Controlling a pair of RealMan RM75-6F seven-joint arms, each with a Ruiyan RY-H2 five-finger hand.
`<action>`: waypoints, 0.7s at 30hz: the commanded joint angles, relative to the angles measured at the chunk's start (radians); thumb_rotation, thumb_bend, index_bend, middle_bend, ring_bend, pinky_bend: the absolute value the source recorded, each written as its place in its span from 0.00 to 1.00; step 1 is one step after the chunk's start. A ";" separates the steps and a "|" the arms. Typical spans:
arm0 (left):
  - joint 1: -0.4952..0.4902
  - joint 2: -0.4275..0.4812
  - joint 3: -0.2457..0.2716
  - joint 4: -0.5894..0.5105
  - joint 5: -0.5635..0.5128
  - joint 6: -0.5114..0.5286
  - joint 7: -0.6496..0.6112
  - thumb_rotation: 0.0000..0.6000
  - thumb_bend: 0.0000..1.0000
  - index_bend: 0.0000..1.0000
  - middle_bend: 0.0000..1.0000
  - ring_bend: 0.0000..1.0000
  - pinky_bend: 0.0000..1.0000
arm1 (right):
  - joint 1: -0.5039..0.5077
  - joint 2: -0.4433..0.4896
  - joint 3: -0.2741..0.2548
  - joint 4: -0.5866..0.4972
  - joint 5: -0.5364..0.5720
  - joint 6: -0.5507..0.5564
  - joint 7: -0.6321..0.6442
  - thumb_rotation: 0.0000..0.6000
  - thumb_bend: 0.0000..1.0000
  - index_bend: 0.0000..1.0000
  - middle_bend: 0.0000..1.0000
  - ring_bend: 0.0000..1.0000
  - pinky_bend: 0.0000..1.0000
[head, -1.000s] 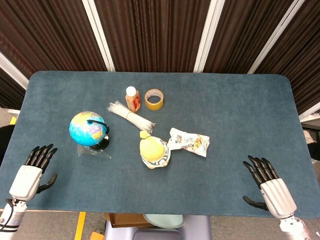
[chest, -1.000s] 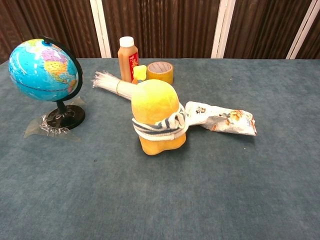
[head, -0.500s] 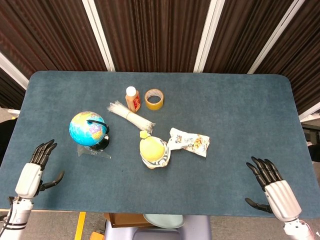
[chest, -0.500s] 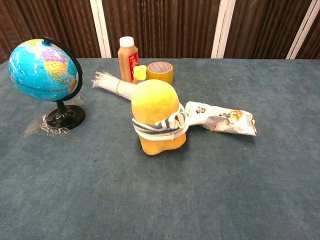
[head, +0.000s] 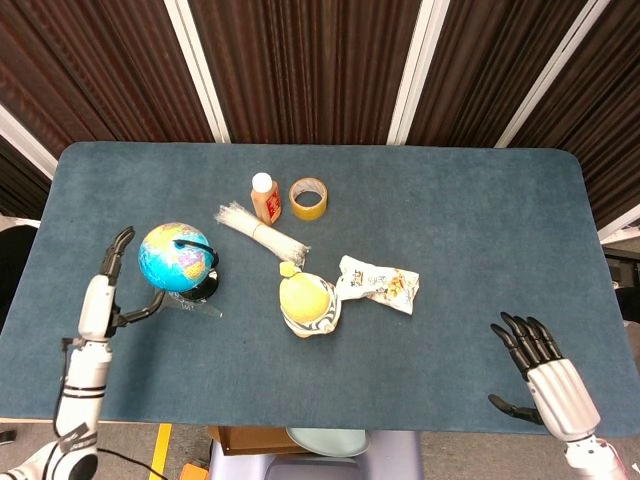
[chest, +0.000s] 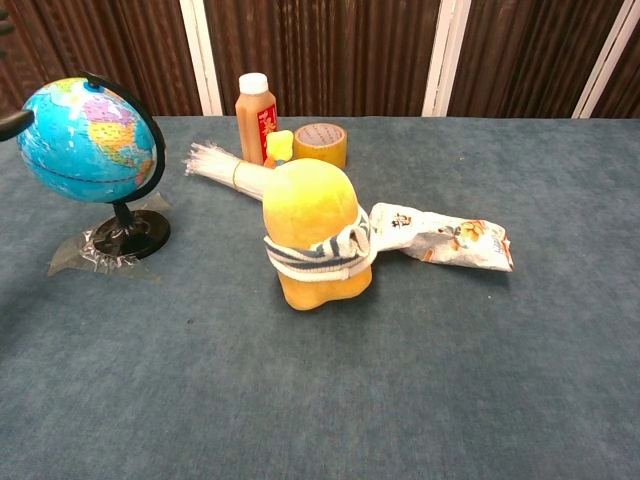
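Note:
A small blue globe (head: 173, 258) (chest: 84, 142) on a black stand sits at the table's left. My left hand (head: 108, 289) is raised just left of it, fingers apart and holding nothing; a dark fingertip (chest: 14, 122) shows at the chest view's left edge beside the globe. My right hand (head: 541, 372) hovers open over the table's front right corner, far from everything; the chest view does not show it. A yellow plush toy (head: 306, 302) (chest: 312, 232) with a striped scarf stands mid-table.
A snack packet (head: 378, 283) (chest: 442, 238) lies right of the toy. Behind are an orange bottle (head: 265, 198) (chest: 255, 117), a tape roll (head: 308, 198) (chest: 321, 143) and a bundle of clear sticks (head: 262, 232) (chest: 225, 168). The blue table (head: 480, 230) ends near my hands.
My left hand rose from the front left edge and moved right and forward, close to the globe. My right hand barely shifted. The objects stayed put.

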 joint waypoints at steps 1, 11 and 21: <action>-0.030 -0.033 -0.025 0.026 -0.031 -0.029 0.031 0.95 0.31 0.00 0.00 0.00 0.00 | 0.001 0.000 0.001 0.000 0.002 -0.001 0.000 1.00 0.12 0.00 0.00 0.00 0.00; -0.054 -0.055 -0.037 0.064 -0.068 -0.069 0.027 0.95 0.31 0.00 0.00 0.00 0.00 | 0.000 -0.001 0.007 0.000 0.012 -0.001 0.001 1.00 0.12 0.00 0.00 0.00 0.00; -0.058 -0.048 -0.041 0.068 -0.089 -0.087 0.021 0.95 0.32 0.00 0.00 0.00 0.00 | -0.003 -0.001 0.006 -0.001 0.009 0.003 0.000 1.00 0.12 0.00 0.00 0.00 0.00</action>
